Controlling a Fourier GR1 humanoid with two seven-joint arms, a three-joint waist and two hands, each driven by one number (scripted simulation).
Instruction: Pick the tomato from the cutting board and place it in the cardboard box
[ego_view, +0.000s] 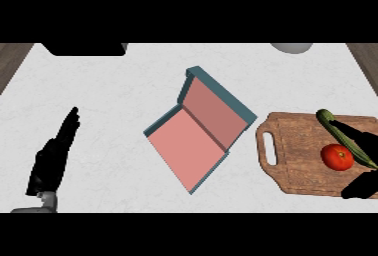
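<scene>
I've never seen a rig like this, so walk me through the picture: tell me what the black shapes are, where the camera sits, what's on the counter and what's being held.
The single picture is taken from the robot's head, looking steeply down at a white counter. The black shapes are the robot's two hands, coming in from the lower edge and the right edge respectively.

The left hand shows at the left, fingers straight, resting with nothing near it. The right hand is at the far right, over a wooden cutting board. Its fingers reach above a red tomato and its thumb sits below it, so the hand brackets the tomato without closing on it. Nothing is held yet.

A long green vegetable also lies on the board. In the middle is an open box with teal walls and a pink inside, where the tomato should go.
</scene>
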